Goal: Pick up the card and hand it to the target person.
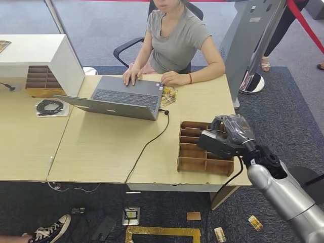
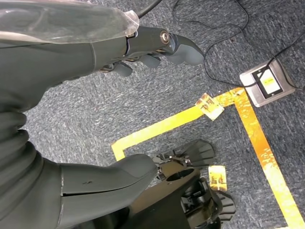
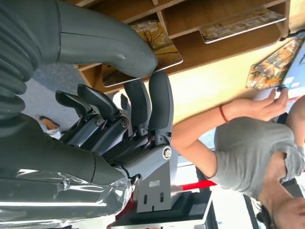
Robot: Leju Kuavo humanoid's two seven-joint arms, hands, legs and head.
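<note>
While the light wooden desk (image 1: 103, 147) carries an open laptop (image 1: 122, 98) under a seated person's (image 1: 177, 43) hands, a wooden card organizer (image 1: 191, 152) stands near its right front corner, close to the edge. The right hand (image 1: 229, 134) is over the organizer's right end. In the right wrist view its thumb (image 3: 107, 47) lies across a card (image 3: 163, 47) with an autumn picture that sits in a slot, and the dark fingers (image 3: 160, 100) come up at the card's near edge; whether they clamp it cannot be told. A second card (image 3: 237, 21) lies in a neighbouring compartment, and more cards (image 1: 168, 95) rest on the desk beside the laptop.

A black cable (image 1: 147, 147) runs from the laptop over the front edge to a floor socket (image 1: 130, 215). A white shelf unit (image 1: 38, 55) and a coiled cable (image 1: 48, 107) sit on the adjoining desk to the left. Grey carpet surrounds the desks, with yellow tape (image 1: 164, 233) and loose cards (image 1: 194, 216) on it. A grey kiosk stand (image 1: 252, 40) and a red barrier band (image 1: 306, 25) close off the far right.

The left hand (image 2: 118, 114) hangs over the carpet, thumb and fingers apart, holding nothing.
</note>
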